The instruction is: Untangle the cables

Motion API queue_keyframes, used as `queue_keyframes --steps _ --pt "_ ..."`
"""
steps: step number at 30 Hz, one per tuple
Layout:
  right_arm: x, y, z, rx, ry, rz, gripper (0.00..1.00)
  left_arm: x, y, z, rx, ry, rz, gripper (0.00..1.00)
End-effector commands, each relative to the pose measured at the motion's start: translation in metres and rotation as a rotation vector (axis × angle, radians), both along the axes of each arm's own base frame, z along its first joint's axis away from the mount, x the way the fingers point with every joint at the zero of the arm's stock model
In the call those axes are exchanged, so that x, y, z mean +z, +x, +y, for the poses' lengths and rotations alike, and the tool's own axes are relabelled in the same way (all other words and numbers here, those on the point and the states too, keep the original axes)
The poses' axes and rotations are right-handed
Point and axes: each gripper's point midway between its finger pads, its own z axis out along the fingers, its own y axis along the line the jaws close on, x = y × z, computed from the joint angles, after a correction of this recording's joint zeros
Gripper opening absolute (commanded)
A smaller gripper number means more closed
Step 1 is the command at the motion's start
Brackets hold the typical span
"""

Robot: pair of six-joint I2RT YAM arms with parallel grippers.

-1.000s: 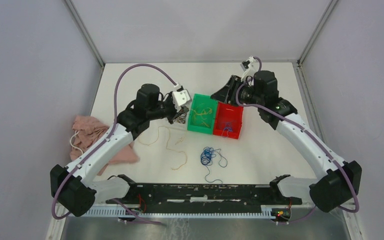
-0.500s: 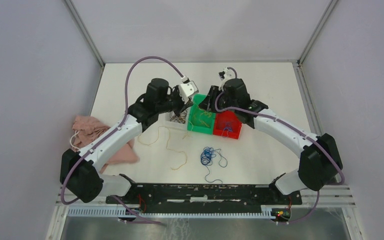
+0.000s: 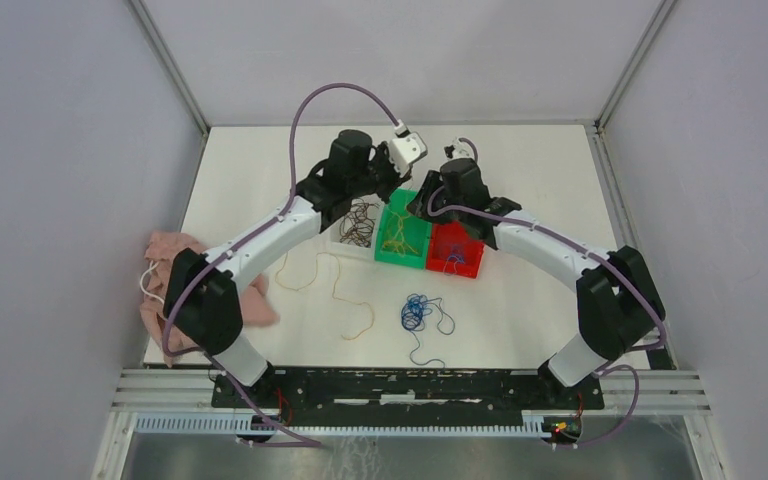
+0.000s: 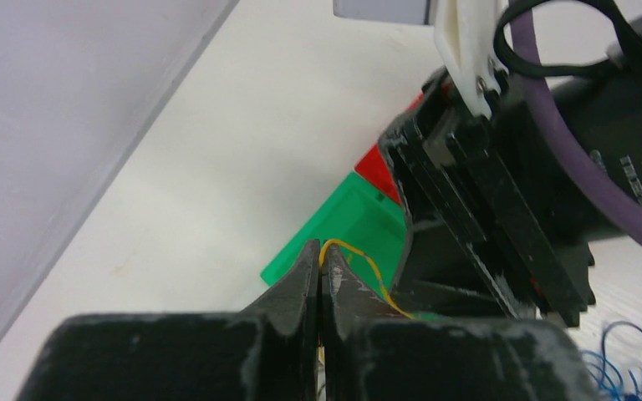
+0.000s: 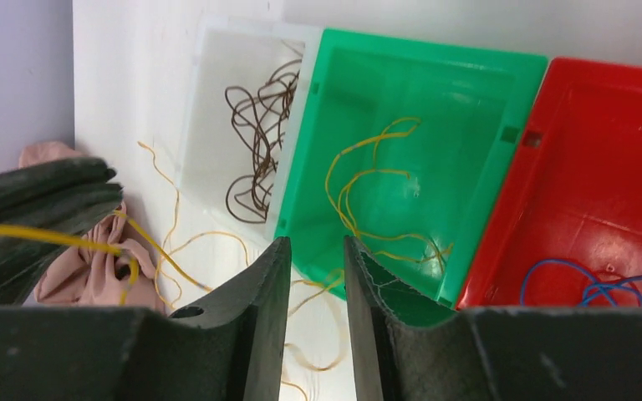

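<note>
L gripper (image 4: 322, 251) pinches yellow cable (image 4: 374, 269); R gripper (image 5: 316, 246) apart over green bin (image 5: 468, 150) rim.

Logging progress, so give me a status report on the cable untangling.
Left gripper shut on yellow cable. Right gripper open, empty, close beside it. Blue tangle loose on table.

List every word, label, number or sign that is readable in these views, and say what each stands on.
No text is legible.
Small white markings on the right arm's black housing, in the left wrist view: too blurred to read.
Green bin and red bin: no lettering visible.
</note>
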Motion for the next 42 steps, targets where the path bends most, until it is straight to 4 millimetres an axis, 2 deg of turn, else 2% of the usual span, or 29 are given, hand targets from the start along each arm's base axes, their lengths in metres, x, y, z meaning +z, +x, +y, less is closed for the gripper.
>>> queue_keyframes --steps 1,5,7,13,18,22,25,28,33,39,42 --pt "0.043 0.03 -0.001 -0.069 0.067 -0.099 0.35 0.056 0.028 -0.023 0.002 -0.098 -0.139 0.03" --pt "0.041 0.039 -0.006 -0.084 0.079 -0.086 0.35 0.065 0.04 -0.031 -0.005 -0.102 -0.172 0.03" --pt "0.036 0.043 -0.007 -0.092 0.086 -0.076 0.35 0.06 0.042 -0.032 -0.007 -0.089 -0.177 0.03" --pt "0.012 0.048 -0.003 -0.092 0.107 -0.013 0.34 0.011 0.036 -0.023 -0.031 0.012 -0.166 0.03" --pt "-0.009 0.047 -0.001 -0.098 0.112 0.026 0.32 -0.02 0.031 -0.018 -0.042 0.065 -0.133 0.03" --pt "-0.012 0.047 -0.006 -0.106 0.087 0.026 0.31 -0.04 0.035 -0.012 -0.02 0.122 -0.132 0.03" --pt "-0.003 0.05 -0.023 -0.125 0.023 0.003 0.31 -0.053 0.039 -0.007 -0.003 0.162 -0.133 0.03" --pt "0.007 0.05 -0.05 -0.174 -0.056 -0.019 0.32 -0.066 0.039 -0.003 -0.001 0.208 -0.128 0.03" --pt "0.014 0.042 -0.084 -0.214 -0.07 -0.017 0.37 -0.088 0.038 -0.002 0.005 0.249 -0.09 0.03" --pt "0.015 0.028 -0.103 -0.226 -0.052 0.003 0.46 -0.11 0.036 -0.006 -0.013 0.309 -0.087 0.03" --pt "0.016 0.025 -0.111 -0.246 -0.027 0.011 0.48 -0.114 0.036 -0.007 -0.018 0.333 -0.099 0.03"
